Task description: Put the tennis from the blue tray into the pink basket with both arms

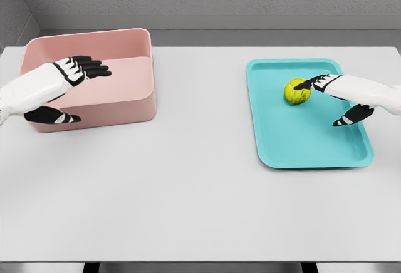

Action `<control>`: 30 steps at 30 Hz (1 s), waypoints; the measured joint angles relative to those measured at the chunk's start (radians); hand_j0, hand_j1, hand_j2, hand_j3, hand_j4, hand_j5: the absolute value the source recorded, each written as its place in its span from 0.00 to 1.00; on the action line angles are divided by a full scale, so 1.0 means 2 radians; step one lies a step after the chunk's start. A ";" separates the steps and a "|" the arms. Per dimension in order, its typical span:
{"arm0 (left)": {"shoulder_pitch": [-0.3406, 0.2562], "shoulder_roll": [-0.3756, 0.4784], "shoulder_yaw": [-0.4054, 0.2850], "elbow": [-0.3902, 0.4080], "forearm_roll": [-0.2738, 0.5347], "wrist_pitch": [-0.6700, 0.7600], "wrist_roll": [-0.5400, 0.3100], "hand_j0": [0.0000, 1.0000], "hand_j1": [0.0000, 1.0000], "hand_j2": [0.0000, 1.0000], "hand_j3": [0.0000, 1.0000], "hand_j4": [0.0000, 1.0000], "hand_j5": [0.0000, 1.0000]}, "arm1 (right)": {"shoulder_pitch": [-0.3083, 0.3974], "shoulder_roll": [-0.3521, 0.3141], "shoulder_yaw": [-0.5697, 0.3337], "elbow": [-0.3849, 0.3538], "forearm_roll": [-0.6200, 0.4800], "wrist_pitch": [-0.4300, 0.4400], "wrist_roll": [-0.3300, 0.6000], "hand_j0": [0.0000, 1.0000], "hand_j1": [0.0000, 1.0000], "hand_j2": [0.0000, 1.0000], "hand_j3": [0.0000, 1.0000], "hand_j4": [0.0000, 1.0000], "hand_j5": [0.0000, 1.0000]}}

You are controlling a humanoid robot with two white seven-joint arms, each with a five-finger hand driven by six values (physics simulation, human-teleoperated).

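A yellow-green tennis ball [296,92] lies in the upper middle of the blue tray [301,141] on the right of the table. My right hand [327,101] reaches in from the right edge over the tray, its fingers [311,83] extended and touching the ball's upper right side, thumb spread below; nothing is grasped. The pink basket [119,101] stands at the far left. My left hand [76,91] hovers over the basket's left part, fingers [91,68] straight and pointing right, thumb apart below, holding nothing.
The white table [188,191] spreads wide between basket and tray and toward its front edge. A grey wall runs behind the table's far edge.
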 measured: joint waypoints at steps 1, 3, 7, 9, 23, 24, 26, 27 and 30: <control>0.001 -0.002 0.000 -0.001 -0.003 0.000 0.000 1.00 1.00 1.00 1.00 1.00 1.00 | 0.000 0.000 0.000 0.001 0.000 0.000 0.001 1.00 1.00 1.00 1.00 1.00 1.00; 0.001 -0.004 0.000 -0.003 -0.006 0.000 -0.002 1.00 1.00 1.00 1.00 1.00 1.00 | -0.002 0.001 0.000 0.005 0.000 0.000 0.002 1.00 1.00 1.00 1.00 1.00 1.00; 0.001 -0.005 0.000 -0.005 -0.009 0.000 -0.017 1.00 1.00 1.00 1.00 1.00 1.00 | -0.032 0.010 -0.001 0.029 0.000 0.000 0.017 1.00 1.00 1.00 1.00 1.00 1.00; 0.001 -0.006 0.000 -0.005 -0.010 0.000 -0.021 1.00 1.00 1.00 1.00 1.00 1.00 | -0.048 0.024 -0.001 0.044 0.005 0.000 0.034 1.00 1.00 1.00 1.00 1.00 1.00; 0.002 -0.011 0.001 -0.005 -0.010 0.000 -0.051 1.00 1.00 1.00 1.00 1.00 1.00 | -0.085 0.138 0.003 0.158 0.073 0.000 0.075 1.00 1.00 1.00 1.00 1.00 1.00; 0.001 -0.011 0.001 -0.005 -0.010 0.000 -0.052 1.00 1.00 1.00 1.00 1.00 1.00 | -0.087 0.141 0.003 0.167 0.074 0.000 0.076 1.00 1.00 1.00 1.00 1.00 1.00; 0.001 -0.011 0.001 -0.005 -0.011 0.000 -0.052 1.00 1.00 1.00 1.00 1.00 1.00 | -0.095 0.151 0.003 0.191 0.078 0.000 0.078 1.00 1.00 1.00 1.00 1.00 1.00; 0.001 -0.011 0.001 -0.005 -0.011 0.000 -0.053 1.00 1.00 1.00 1.00 1.00 1.00 | -0.096 0.156 0.003 0.201 0.080 0.000 0.079 1.00 1.00 1.00 1.00 1.00 1.00; 0.001 -0.011 0.001 -0.005 -0.011 0.000 -0.053 1.00 1.00 1.00 1.00 1.00 1.00 | -0.099 0.166 0.002 0.218 0.084 0.000 0.080 1.00 1.00 1.00 1.00 1.00 1.00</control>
